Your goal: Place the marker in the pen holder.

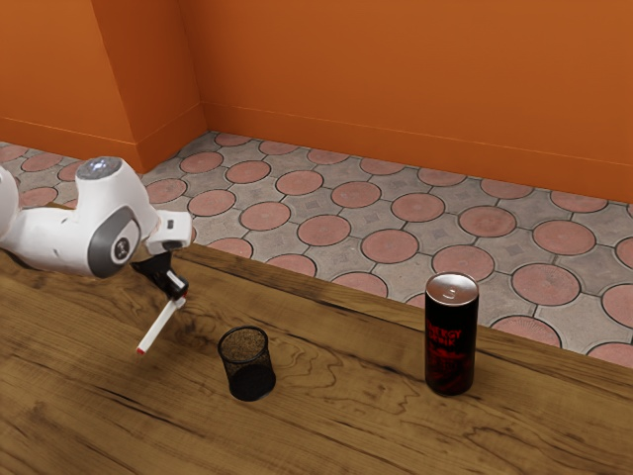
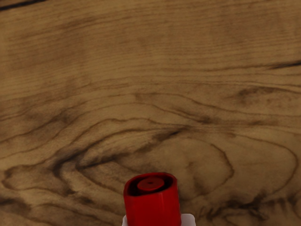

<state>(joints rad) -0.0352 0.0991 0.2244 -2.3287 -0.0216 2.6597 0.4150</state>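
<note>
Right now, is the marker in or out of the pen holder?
Out: the gripper holds the marker aslant, outside the mesh pen holder.

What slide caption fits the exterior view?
End effector holds the marker tilted, red end down, near the mesh pen holder; drink can stands apart.

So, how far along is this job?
The pickup looks done: the black two-finger gripper holds the white, red-ended marker, tilted, on the exterior view's left of the black mesh pen holder. Left: carry it over the open rim, lower it in, release.
</note>
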